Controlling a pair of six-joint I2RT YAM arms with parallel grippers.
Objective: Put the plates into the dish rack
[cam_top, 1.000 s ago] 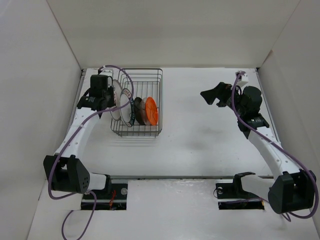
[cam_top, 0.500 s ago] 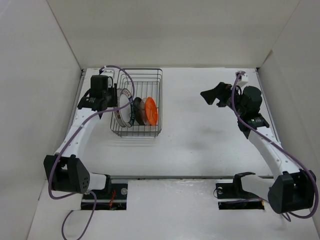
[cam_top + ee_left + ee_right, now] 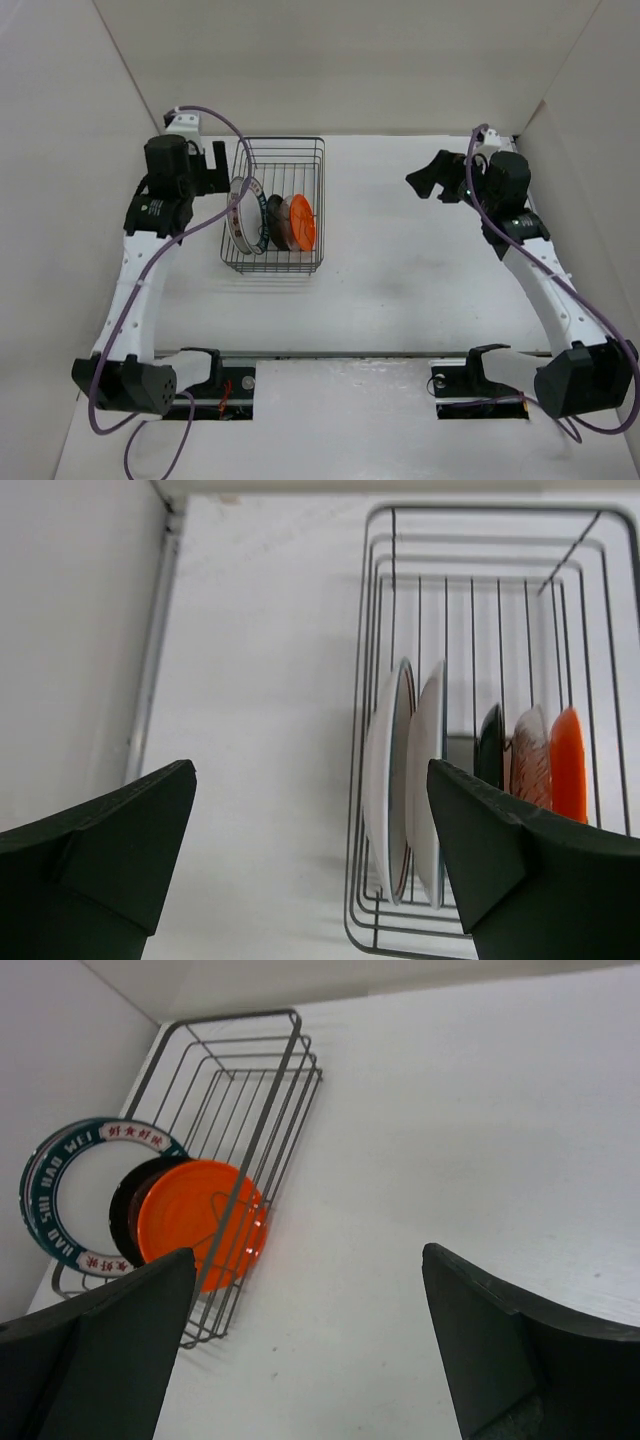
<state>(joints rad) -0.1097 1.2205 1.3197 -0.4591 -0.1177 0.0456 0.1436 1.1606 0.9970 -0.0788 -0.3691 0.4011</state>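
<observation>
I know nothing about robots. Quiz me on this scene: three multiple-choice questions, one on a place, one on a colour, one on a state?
1. Where are the plates? A flat on the table; B upright in the dish rack; C on the floor.
2. What colour is the rightmost plate seen from above? A blue; B yellow; C orange.
3. How is the left claw? A open and empty; B shut on a plate; C shut on nothing.
Key: 1 B, they stand between its wires; 2 C, it shows bright orange; 3 A, its fingers stand wide apart, nothing between.
</observation>
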